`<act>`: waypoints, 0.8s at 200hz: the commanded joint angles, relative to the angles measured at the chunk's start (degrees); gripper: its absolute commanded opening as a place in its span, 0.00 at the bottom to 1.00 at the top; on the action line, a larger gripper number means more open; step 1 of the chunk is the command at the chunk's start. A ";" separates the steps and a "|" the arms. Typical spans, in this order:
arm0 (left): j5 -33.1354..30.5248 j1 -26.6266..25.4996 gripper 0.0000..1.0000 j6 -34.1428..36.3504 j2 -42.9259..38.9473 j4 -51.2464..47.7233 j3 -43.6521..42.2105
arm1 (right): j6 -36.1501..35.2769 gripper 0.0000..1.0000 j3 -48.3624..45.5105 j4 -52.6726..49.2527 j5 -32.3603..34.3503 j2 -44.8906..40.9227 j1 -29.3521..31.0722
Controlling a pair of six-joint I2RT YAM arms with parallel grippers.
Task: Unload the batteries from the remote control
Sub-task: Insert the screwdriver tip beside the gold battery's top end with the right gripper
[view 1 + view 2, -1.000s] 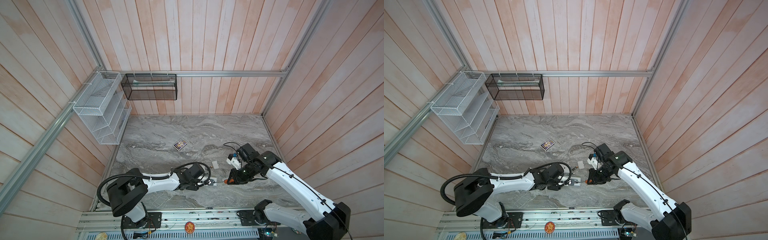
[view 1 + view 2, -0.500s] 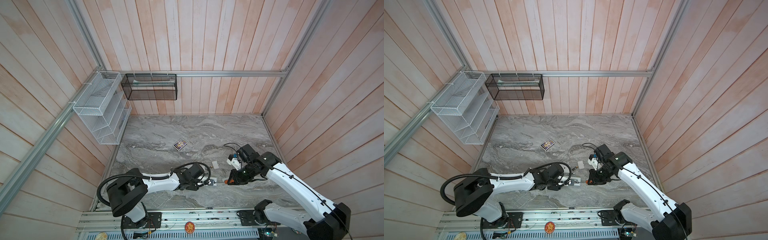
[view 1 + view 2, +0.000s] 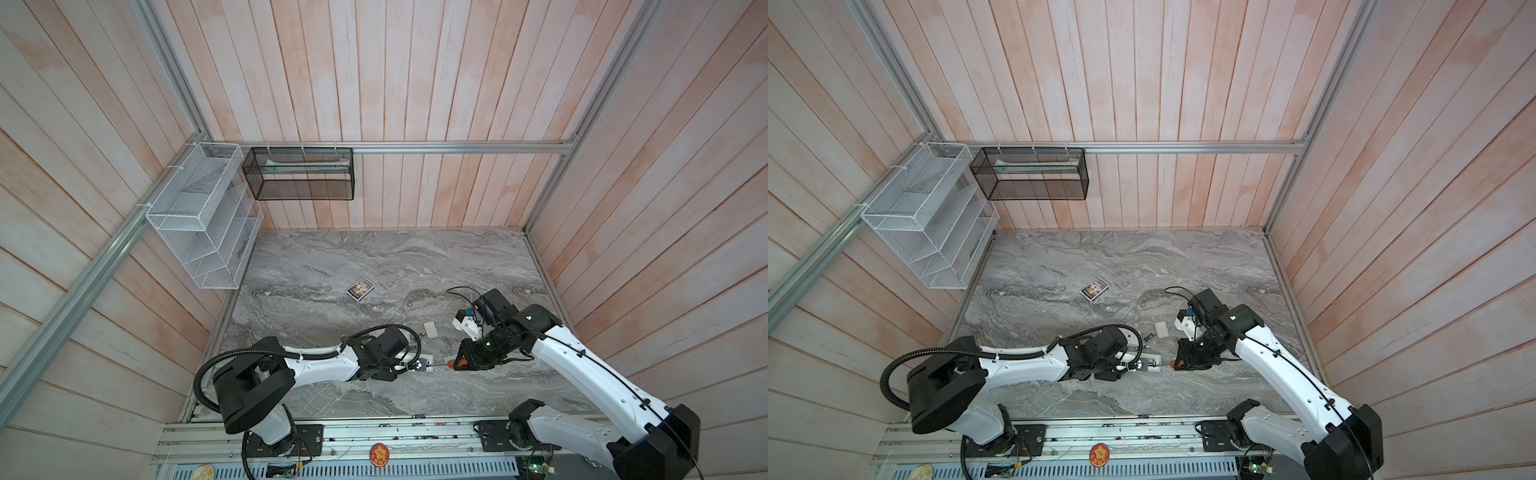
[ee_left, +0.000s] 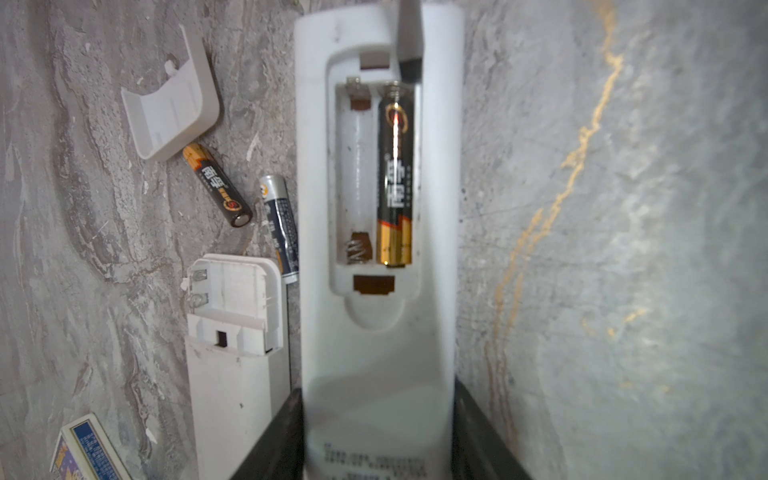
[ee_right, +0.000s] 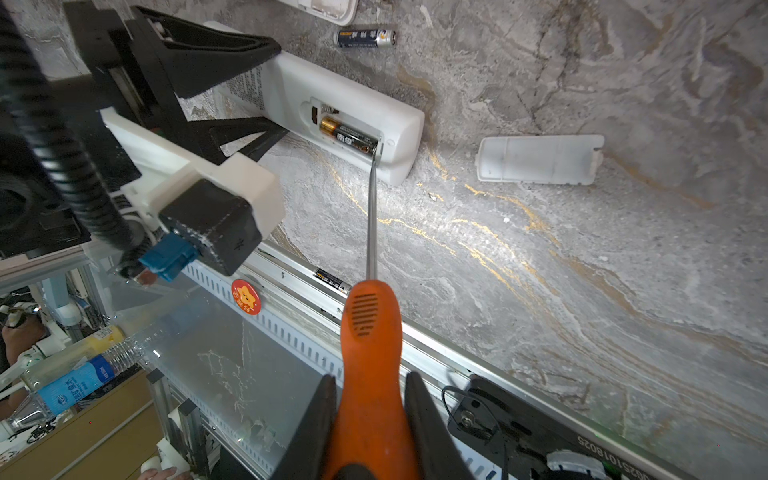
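Right gripper (image 5: 370, 386) pinches the screwdriver (image 5: 370, 328) by its handle. The blade tip meets the end of the battery (image 5: 347, 135) seated in the open bay of the remote (image 5: 405, 124). Left gripper (image 4: 378, 388) clamps the remote on the table (image 3: 478, 270). Beyond lie two loose batteries (image 4: 217, 185), a cover (image 4: 172, 112), then a card box (image 3: 360, 288).

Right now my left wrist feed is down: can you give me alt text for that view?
The left end effector grips a white remote, back up, compartment open: one black-and-gold battery sits beside an empty slot, the blade of a screwdriver at the battery's end. On the marble table alongside lie two loose batteries, a white cover and a second open remote.
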 commanded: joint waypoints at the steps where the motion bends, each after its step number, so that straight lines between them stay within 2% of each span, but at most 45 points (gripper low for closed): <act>1: -1.05 0.20 0.00 1.71 3.35 -8.65 -3.94 | -1.03 0.00 -2.14 2.73 -2.43 0.77 0.31; 160: -1.05 0.23 0.00 1.74 3.92 -8.58 -4.05 | 0.19 0.00 4.78 -0.65 -1.09 -0.21 0.36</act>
